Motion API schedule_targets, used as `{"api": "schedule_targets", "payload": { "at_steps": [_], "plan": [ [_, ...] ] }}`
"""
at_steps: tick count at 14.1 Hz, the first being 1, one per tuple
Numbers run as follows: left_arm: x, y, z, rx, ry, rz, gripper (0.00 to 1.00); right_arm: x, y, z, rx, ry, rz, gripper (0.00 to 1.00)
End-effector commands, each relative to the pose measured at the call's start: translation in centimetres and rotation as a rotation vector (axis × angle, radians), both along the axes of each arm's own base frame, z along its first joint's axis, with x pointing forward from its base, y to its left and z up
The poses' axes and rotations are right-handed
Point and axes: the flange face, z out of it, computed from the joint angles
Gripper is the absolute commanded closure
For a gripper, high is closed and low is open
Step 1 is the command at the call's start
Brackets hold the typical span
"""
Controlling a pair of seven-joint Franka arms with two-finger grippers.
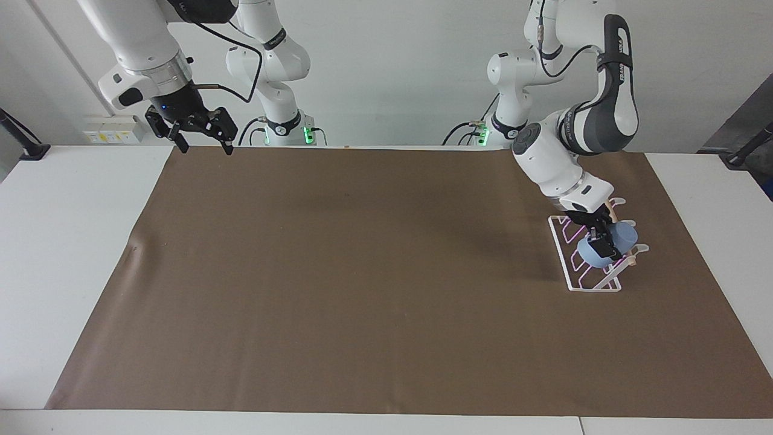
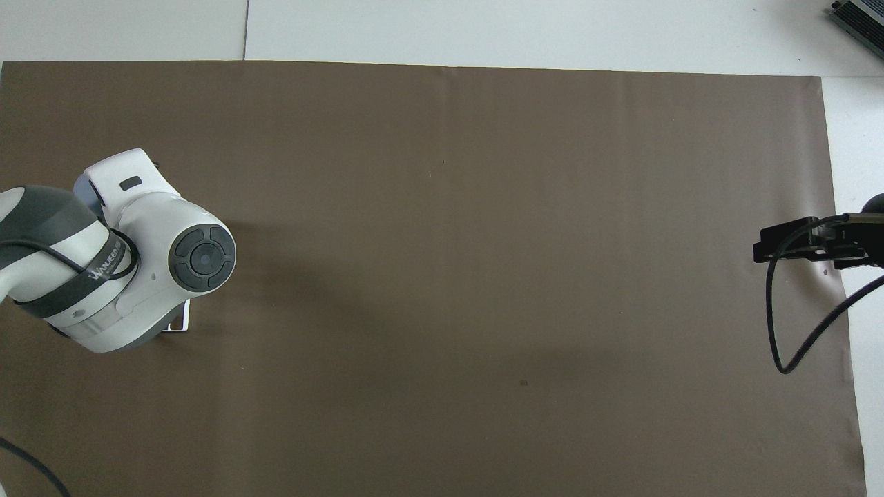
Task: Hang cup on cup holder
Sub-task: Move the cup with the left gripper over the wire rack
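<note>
From the facing view, my left gripper (image 1: 604,237) is clamped on the cup (image 1: 606,246), tipped on its side low over the cup holder (image 1: 589,257) at the left arm's end of the table; I judge the tilt lines its mouth up with a slanted prong. My right gripper (image 1: 198,134) waits over the brown mat's (image 1: 362,278) side edge, fingers apart. From overhead, my left arm (image 2: 138,262) hides nearly everything: only a sliver of cup (image 2: 84,190) and one holder corner (image 2: 181,327) show.
</note>
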Motion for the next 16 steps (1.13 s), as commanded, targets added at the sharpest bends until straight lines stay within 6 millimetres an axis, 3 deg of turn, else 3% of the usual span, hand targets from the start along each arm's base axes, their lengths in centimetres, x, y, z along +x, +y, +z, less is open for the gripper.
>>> {"api": "schedule_targets", "payload": {
  "at_steps": [1, 2, 6, 8, 11, 14, 16],
  "plan": [
    [-0.2, 0.3, 0.3, 0.006, -0.023, -0.012, 0.28, -0.7, 0.1, 0.1, -0.038, -0.002, 0.033, 0.00],
    [-0.2, 0.3, 0.3, 0.008, -0.021, -0.014, 0.00, -0.8, 0.2, 0.0, -0.063, 0.001, 0.039, 0.00],
    [-0.1, -0.6, 0.9, 0.014, -0.025, -0.027, 0.00, -1.0, 0.3, 0.0, -0.062, 0.018, 0.034, 0.00],
    [-0.1, -1.2, 2.2, 0.016, -0.022, -0.056, 0.00, -1.0, 0.3, 0.0, -0.062, 0.016, 0.033, 0.00],
    [-0.5, -3.4, 2.9, -0.001, 0.035, -0.111, 0.00, -1.0, 0.0, 0.0, -0.052, 0.015, 0.006, 0.00],
    [-0.4, -5.9, 6.1, -0.103, 0.159, -0.202, 0.00, -0.9, 0.0, 0.0, -0.052, 0.013, 0.008, 0.00],
    [-0.7, -6.3, 8.9, -0.191, 0.252, -0.247, 0.00, -0.4, 0.3, 1.0, -0.028, -0.002, 0.005, 0.00]
  ]
}}
